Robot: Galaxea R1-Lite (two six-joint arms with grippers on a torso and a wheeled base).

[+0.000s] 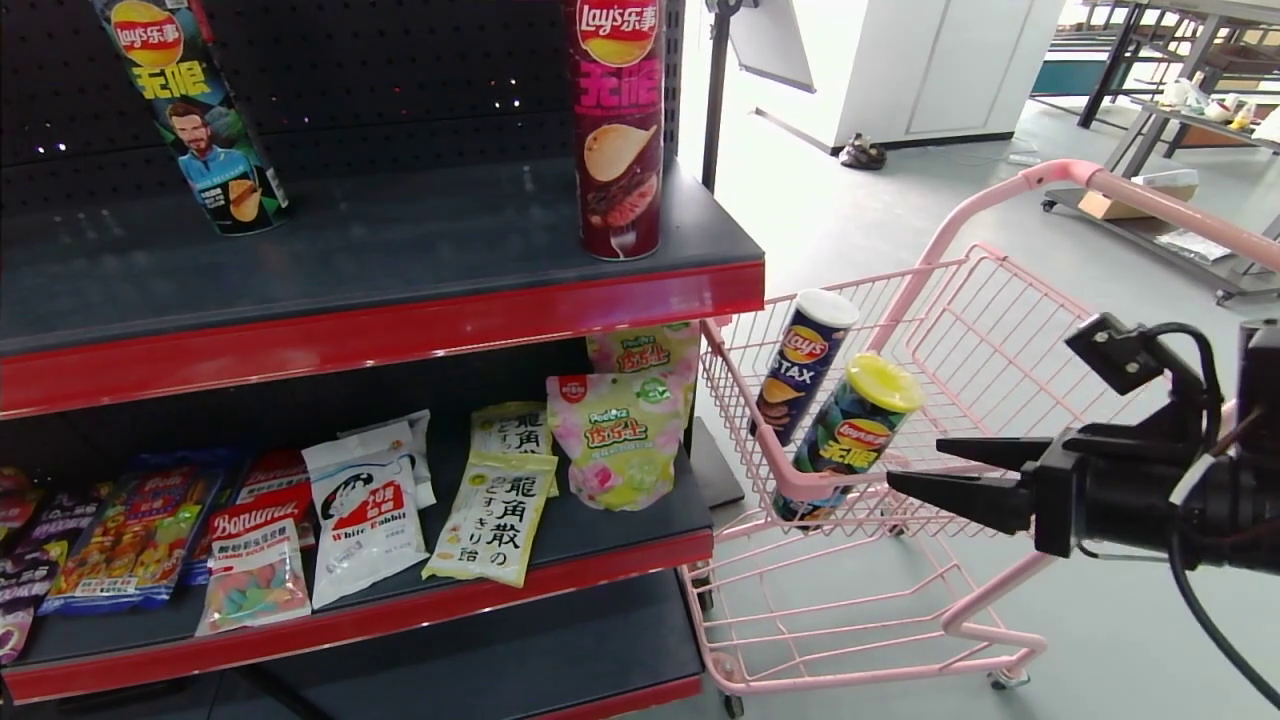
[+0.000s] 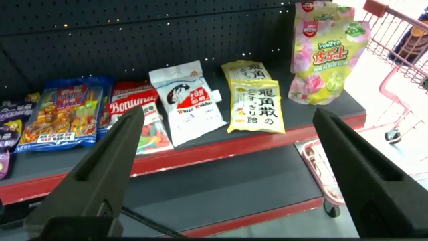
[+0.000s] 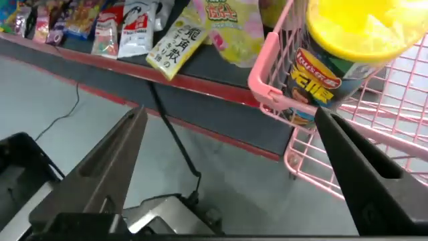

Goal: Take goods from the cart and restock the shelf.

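Observation:
A pink cart (image 1: 960, 300) stands to the right of the shelf (image 1: 400, 310). Two chip cans lean in its basket: a dark blue can with a white lid (image 1: 805, 365) and a can with a yellow lid (image 1: 850, 430). My right gripper (image 1: 915, 463) is open, level with the basket's near rim, its tips just right of the yellow-lid can (image 3: 334, 67). Nothing lies between the right gripper (image 3: 231, 167) fingers. My left gripper (image 2: 227, 174) is open and empty, facing the middle shelf with its snack bags (image 2: 187, 100).
On the top shelf stand a maroon chip can (image 1: 618, 130) near the right end and a green one (image 1: 195, 115) at the left, with bare board between. The middle shelf holds several snack bags (image 1: 490, 500). Tables and a trolley (image 1: 1150, 190) stand on the floor behind the cart.

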